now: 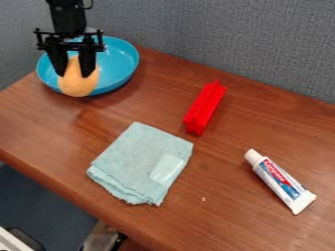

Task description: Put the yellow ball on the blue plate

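Note:
The yellow ball (77,85) is an orange-yellow, egg-like shape at the front left of the blue plate (118,64), a turquoise dish at the table's back left corner. My gripper (74,71) comes down from above and is shut on the ball, its dark fingers (86,70) pressed against the ball's upper sides. Whether the ball rests on the plate's rim or hangs just above it cannot be told.
A red rectangular block (205,106) lies mid-table. A pale teal folded cloth (141,162) sits near the front edge. A white toothpaste tube (280,180) lies at the right. A grey wall stands behind the wooden table (53,123).

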Controlling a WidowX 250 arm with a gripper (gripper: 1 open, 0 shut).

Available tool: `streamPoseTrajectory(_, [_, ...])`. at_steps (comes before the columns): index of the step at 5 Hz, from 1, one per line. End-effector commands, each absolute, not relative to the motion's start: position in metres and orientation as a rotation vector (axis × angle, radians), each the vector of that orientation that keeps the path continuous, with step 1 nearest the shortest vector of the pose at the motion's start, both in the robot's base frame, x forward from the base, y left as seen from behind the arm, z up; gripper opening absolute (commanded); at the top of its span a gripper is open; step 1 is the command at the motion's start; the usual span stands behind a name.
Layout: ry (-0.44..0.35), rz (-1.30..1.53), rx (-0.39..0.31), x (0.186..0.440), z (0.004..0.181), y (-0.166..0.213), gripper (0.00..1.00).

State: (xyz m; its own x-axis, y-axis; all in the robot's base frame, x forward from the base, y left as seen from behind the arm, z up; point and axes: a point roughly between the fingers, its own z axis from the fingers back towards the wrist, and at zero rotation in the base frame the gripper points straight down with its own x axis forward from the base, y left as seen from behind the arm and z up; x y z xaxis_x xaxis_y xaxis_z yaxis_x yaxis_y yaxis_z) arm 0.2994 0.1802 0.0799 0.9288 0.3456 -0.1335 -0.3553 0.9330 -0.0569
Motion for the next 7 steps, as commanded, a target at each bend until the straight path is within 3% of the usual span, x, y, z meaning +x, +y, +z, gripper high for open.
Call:
streamPoseTrajectory(1, [0.04,0.357,-0.057,0.308,0.109,0.18,0.0])
streamPoseTrajectory(7, [0.031,0.412,-0.073,0.311,0.126,0.19,0.0])
